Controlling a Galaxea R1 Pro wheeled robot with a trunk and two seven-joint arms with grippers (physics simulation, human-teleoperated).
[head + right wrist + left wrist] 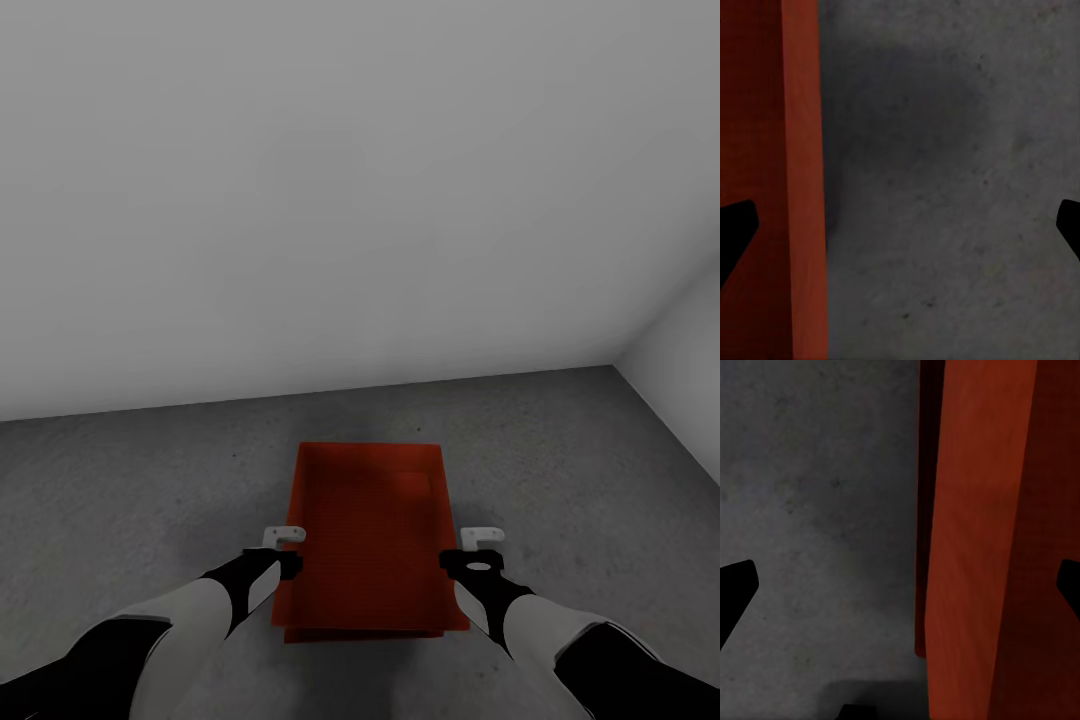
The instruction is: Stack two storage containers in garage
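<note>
We see an orange-red storage container on the grey concrete floor, our left gripper and right gripper flanking its long sides, a white wall behind.

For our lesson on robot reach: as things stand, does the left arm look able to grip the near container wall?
Probably yes. The left tool sits at the container's left wall, its fingers spread on either side of that wall, with only concrete floor beside it.

Bare garage, white walls, grey concrete floor

Plain white walls meeting mottled dark grey concrete floor
</note>
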